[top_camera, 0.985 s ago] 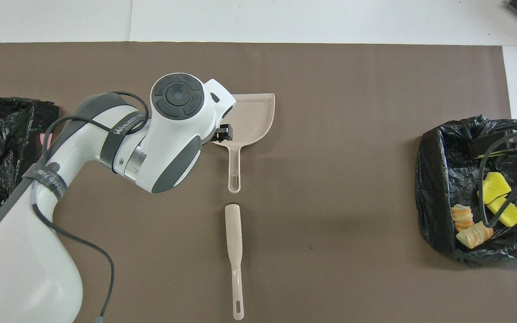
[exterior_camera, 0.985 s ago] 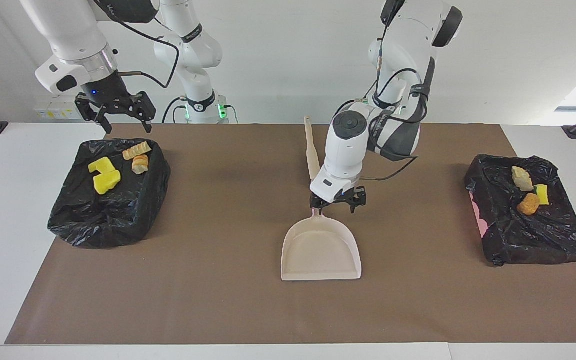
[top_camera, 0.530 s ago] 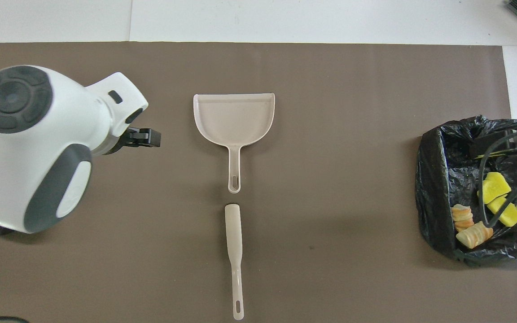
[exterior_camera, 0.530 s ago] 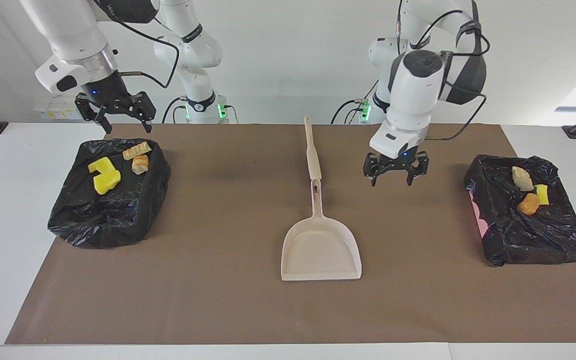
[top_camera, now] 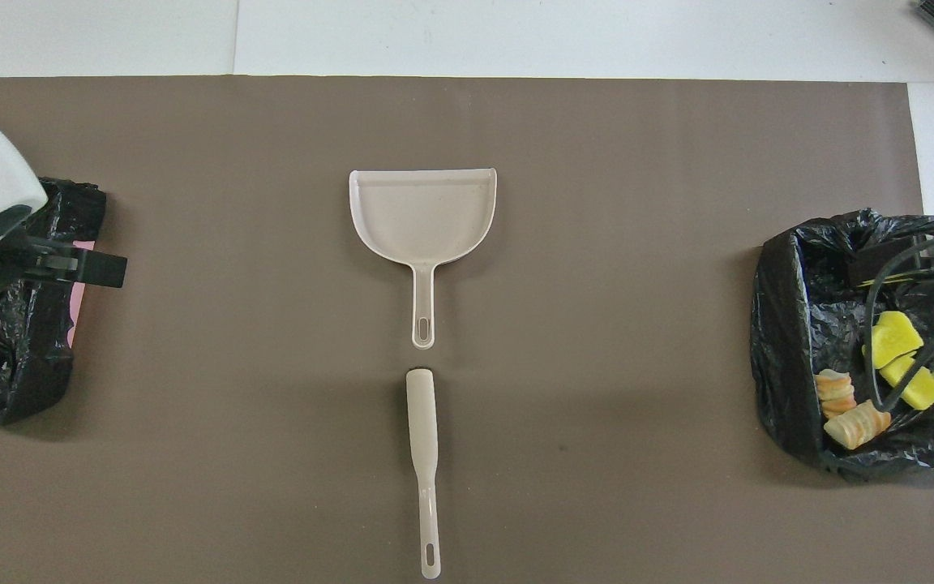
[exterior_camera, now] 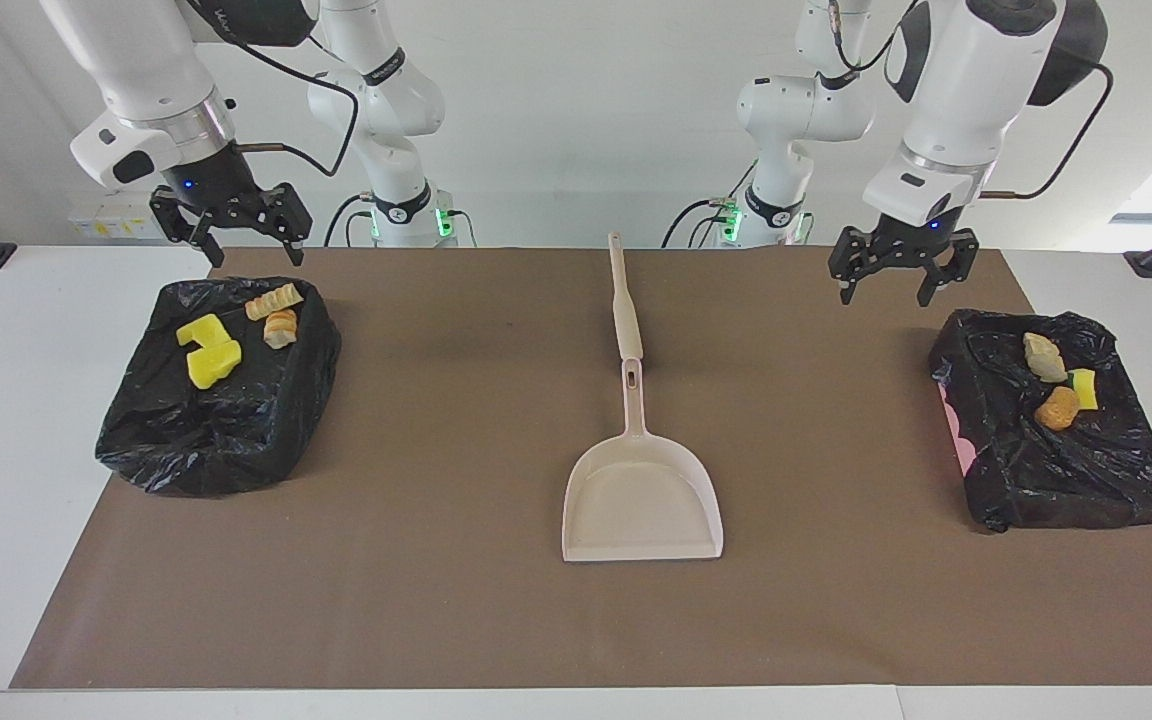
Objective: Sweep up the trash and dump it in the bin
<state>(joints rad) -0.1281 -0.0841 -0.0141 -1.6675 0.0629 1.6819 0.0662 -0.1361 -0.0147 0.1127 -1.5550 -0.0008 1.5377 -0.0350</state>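
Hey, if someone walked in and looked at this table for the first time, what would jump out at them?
Probably the two black-lined bins, one at the right arm's end and one at the left arm's end, each holding bright scraps such as yellow sponge bits and an orange-brown lump. Between them the beige dustpan and brush lie end to end on the brown mat. The right claw and left claw hang open and empty.
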